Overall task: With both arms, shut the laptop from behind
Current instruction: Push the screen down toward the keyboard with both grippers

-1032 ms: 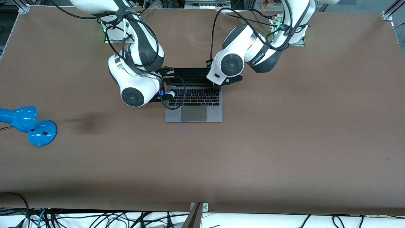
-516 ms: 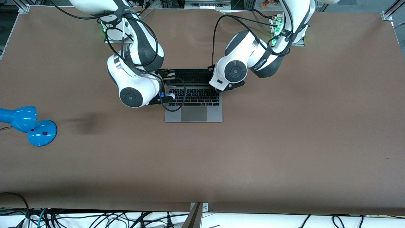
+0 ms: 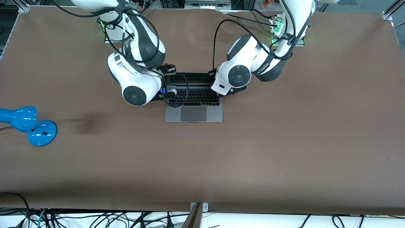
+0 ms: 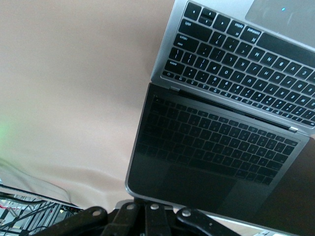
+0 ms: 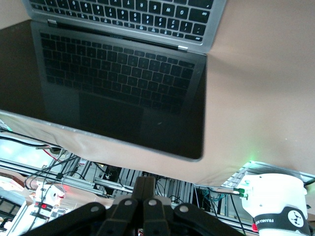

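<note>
A: Where's the laptop sitting?
B: On the brown table, toward the bases' edge, lid tilting over the keyboard. Blue lamp far out on the right arm's side.
A: Jaws?
B: Left gripper and right gripper are pressing the lid's top edge; both clenched.

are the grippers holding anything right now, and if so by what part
No. Both grippers sit at the top edge of the slim grey metal laptop's dark screen, but no view shows fingers closed on it.

Both arms crowd laptop lid; blue lamp well apart.
</note>
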